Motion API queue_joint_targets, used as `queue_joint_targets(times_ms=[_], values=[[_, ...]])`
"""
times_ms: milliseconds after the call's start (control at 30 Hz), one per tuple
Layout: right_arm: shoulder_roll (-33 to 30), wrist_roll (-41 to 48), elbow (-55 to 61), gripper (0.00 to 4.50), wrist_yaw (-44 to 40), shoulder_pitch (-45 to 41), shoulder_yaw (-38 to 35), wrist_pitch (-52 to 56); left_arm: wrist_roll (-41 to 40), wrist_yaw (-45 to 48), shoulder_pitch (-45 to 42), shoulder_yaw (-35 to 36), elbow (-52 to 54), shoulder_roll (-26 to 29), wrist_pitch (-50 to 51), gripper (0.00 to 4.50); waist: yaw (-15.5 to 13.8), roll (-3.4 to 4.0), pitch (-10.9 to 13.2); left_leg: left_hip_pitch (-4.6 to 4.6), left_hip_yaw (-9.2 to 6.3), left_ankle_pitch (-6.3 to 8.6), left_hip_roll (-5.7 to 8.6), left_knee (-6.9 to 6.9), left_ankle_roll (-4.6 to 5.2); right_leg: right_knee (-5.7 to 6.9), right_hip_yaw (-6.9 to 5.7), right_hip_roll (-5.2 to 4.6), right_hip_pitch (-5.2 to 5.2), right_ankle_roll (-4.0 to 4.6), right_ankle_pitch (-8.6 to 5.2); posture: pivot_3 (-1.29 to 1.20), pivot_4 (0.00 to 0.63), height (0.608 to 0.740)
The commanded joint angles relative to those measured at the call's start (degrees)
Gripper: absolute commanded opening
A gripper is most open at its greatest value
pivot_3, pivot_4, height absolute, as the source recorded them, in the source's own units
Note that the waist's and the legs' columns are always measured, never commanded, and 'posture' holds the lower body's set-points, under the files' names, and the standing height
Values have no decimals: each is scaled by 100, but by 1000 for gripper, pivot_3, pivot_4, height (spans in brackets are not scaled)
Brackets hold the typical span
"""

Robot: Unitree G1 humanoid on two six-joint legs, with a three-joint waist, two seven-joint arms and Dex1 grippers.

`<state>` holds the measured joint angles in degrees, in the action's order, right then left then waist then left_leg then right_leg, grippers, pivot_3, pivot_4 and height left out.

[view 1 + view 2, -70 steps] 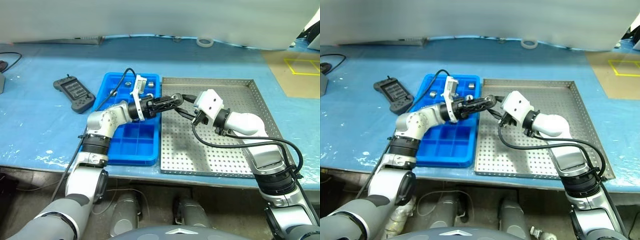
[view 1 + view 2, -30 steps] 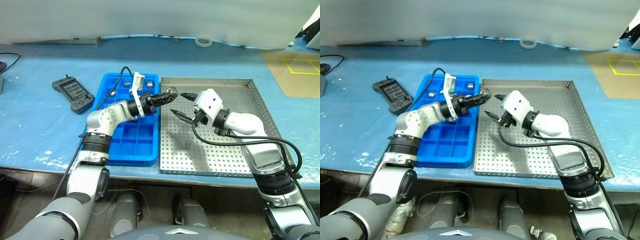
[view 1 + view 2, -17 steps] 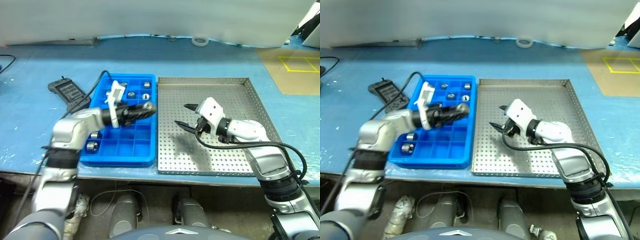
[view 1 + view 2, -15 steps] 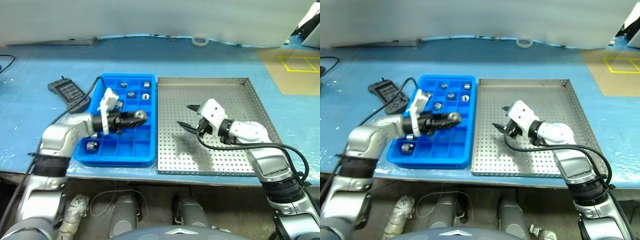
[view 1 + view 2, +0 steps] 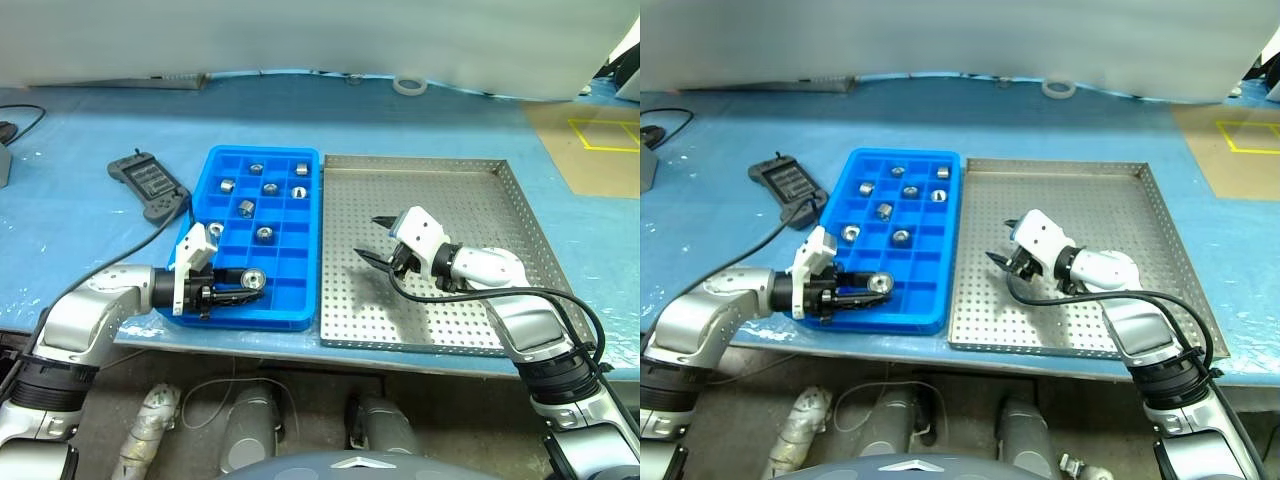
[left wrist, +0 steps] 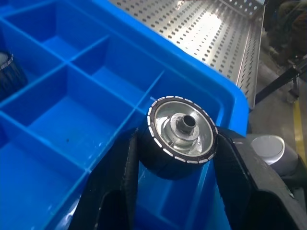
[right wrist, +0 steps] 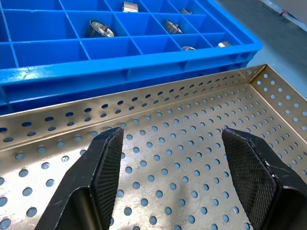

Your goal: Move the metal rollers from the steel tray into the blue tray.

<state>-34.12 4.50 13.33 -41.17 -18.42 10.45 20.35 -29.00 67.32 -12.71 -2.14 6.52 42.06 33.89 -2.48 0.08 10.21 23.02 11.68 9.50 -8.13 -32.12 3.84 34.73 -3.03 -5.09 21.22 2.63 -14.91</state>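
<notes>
Black fingers of my left gripper [image 6: 180, 158] pinch one roller [image 6: 181, 133] by its sides; I see its silvery face and centre hole, while its body is hidden between the pads. It hangs over the near row of the blue tray [image 5: 300, 310], close to the front rim. Eight more metal rollers [image 5: 246, 208] sit in far and middle compartments, one apiece, too small for detail. My right gripper [image 7: 177, 167] stands spread with nothing between its fingers, above the bare perforated floor of the steel tray [image 5: 470, 190], just beside the blue tray. A black remote [image 5: 150, 186] lies left of the trays.
</notes>
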Motion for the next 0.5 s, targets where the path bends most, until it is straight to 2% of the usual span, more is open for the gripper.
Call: queue_joint_targets(times_ms=[33, 200, 267, 433, 500], values=[[31, -39, 79, 3446, -11, -47, -44, -210, 229, 51, -20, -202, -225, -66, -295, 1856, 2, 5, -3, -3, 0, 0, 0, 0, 0, 0, 0, 0, -3, 0, 0, -79, 150, 740], [-1, -74, 95, 3446, 3, 8, -125, -271, 492, 237, -179, -521, -542, -72, -447, 1856, -1, 19, -11, -30, 0, 0, 0, 0, -1, 1, 3, 0, -23, 0, 0, -95, 150, 740], [-13, -69, 130, 3478, 5, 42, -158, -270, 540, 307, -181, -543, -636, -46, -501, 2590, 4, 23, -15, -37, 1, 0, 0, 0, -1, 1, 5, 0, -29, 0, 0, -103, 150, 740], [-9, -90, 183, 3478, 37, 93, -197, -255, 794, 266, -284, -591, -922, -15, -778, 4060, 0, 42, -26, -42, 2, 0, 0, 3, -2, 2, 6, 0, -31, 0, 0, -103, 150, 740], [1, -91, 188, 3478, 46, 102, -205, -251, 690, 354, -385, -519, -964, 4, -731, 4060, -3, 42, -26, -55, 2, -2, 0, 2, -4, 4, 6, 0, -42, 0, 0, -103, 150, 740]])
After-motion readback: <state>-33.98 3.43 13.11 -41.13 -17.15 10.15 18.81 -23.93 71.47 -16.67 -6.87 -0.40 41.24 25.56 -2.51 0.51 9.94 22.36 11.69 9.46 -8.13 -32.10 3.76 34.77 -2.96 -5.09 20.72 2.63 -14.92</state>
